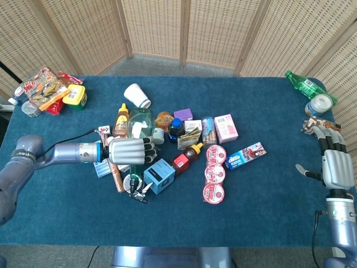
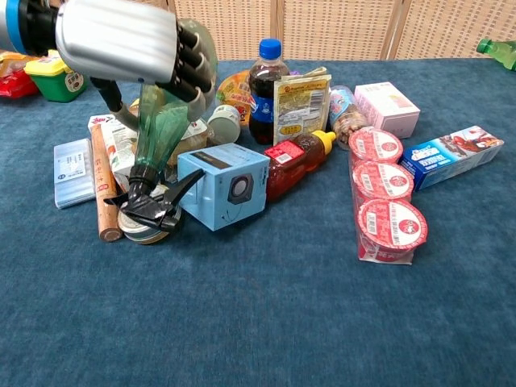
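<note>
A green spray bottle (image 2: 161,129) was gripped by the left hand (image 1: 129,151), whose fingers were curled around its body; the bottle hung nozzle down, its black trigger head (image 2: 149,208) resting on a round tin (image 2: 141,226) in the pile, so the grasp was judged made and the lift clear of the clutter judged not yet done. Left of it, a flat blue packet (image 2: 70,172) and a brown stick (image 2: 102,193) lay on the blue table (image 1: 72,212). Just beside the nozzle a light blue box (image 2: 224,185) stood tilted, touching or nearly touching the trigger, and it was judged the thing most likely to be dragged along. Further right were seen a red sauce bottle (image 2: 294,161), a cola bottle (image 2: 264,89), a stack of red-lidded cups (image 2: 384,193) and a toothpaste box (image 2: 451,156). At the far right the right hand (image 1: 334,166) was held with its fingertips at a brown patterned packet, fingers spread and holding nothing.
</note>
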Robot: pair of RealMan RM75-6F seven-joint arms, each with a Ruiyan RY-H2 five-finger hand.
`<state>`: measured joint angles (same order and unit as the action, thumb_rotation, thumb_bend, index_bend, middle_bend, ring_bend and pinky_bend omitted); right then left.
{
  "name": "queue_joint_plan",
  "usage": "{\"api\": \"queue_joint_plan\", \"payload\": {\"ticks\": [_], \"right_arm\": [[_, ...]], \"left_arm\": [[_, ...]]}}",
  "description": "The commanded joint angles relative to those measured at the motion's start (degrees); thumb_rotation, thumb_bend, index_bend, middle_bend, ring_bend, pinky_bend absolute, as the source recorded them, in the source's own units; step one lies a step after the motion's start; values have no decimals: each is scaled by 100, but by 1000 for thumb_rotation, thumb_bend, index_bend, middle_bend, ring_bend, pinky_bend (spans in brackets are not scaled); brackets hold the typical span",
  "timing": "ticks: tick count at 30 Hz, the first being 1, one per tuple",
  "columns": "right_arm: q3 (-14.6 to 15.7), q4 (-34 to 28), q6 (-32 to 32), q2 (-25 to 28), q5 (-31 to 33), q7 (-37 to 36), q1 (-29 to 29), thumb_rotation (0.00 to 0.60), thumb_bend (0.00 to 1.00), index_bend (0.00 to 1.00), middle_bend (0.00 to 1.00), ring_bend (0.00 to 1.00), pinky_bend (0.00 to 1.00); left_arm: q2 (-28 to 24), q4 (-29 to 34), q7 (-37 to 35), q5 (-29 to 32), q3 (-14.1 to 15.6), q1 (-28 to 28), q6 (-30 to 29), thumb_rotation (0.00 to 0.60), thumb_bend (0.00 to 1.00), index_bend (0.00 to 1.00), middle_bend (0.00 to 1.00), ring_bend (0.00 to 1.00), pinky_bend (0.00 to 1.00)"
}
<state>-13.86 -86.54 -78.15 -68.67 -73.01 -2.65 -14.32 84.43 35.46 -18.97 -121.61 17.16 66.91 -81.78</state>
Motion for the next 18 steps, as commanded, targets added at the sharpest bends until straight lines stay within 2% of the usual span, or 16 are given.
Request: {"api": "queue_joint_plan", "payload": {"ticks": [1,11,18], "right_arm": [[3,0,9,-1,2,11,-4,600,50,84,0,0,0],[20,-18,2,-10,-29,56,-11,600,52,84,0,0,0],[35,-37,-14,-17,-54,99,-11,600,52,85,0,0,0]], "left_arm": [[-190,193,37,85,-99,-8,-243,600,105,573,404,375,570],[-883,924,225,331,-350,-112,-658,600,104,572,405,375,579],[-1095,1324,402,303,-408,-158,-665,600,103,571,403,374,578]]}}
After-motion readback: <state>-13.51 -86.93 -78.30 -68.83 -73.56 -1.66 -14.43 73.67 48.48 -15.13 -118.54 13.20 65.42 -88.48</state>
